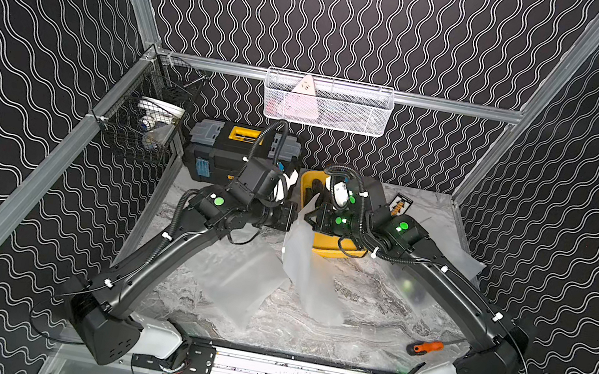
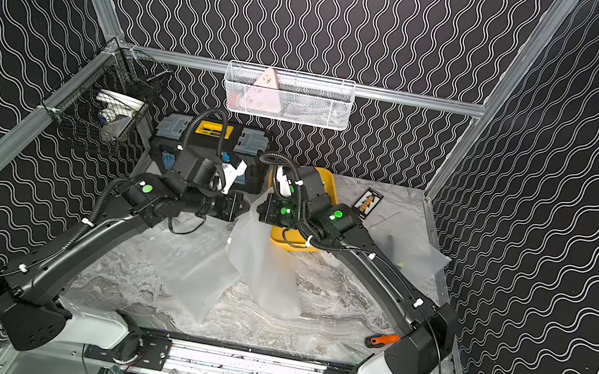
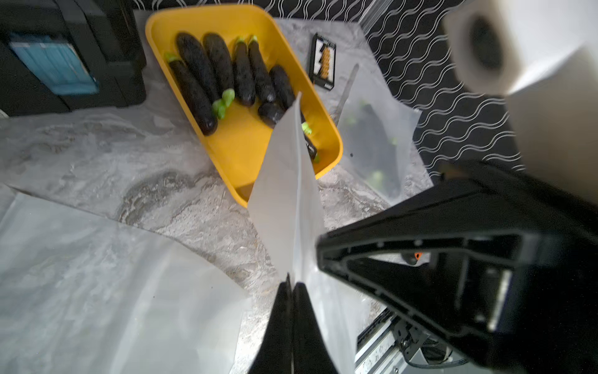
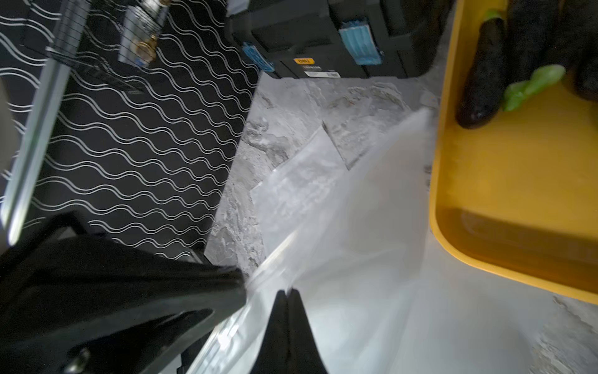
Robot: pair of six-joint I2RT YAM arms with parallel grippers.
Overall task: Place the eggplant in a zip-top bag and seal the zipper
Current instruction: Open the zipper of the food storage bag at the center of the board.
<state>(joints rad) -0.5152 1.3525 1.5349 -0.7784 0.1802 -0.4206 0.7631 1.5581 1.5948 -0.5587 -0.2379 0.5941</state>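
Note:
A frosted zip-top bag [image 1: 303, 263] hangs above the marble table, pinched at its top edge by both grippers. My left gripper [image 1: 294, 217] and right gripper [image 1: 308, 216] meet tip to tip there, both shut on the bag's rim. In the left wrist view the bag [image 3: 288, 194] rises from between the shut fingertips [image 3: 296, 288]. The right wrist view shows the same bag [image 4: 372, 226] spreading away from the right gripper [image 4: 289, 293]. Several dark eggplants [image 3: 194, 94] with green stems lie in a yellow tray [image 3: 246, 145] just behind the bag.
A second bag [image 1: 234, 285] lies flat at centre left. A third bag [image 1: 413, 287] at the right holds dark, green-tipped shapes. A black toolbox [image 1: 228, 154] stands at the back left. An orange-handled screwdriver [image 1: 425, 347] lies at the front right, a bit card [image 1: 399, 205] at the back right.

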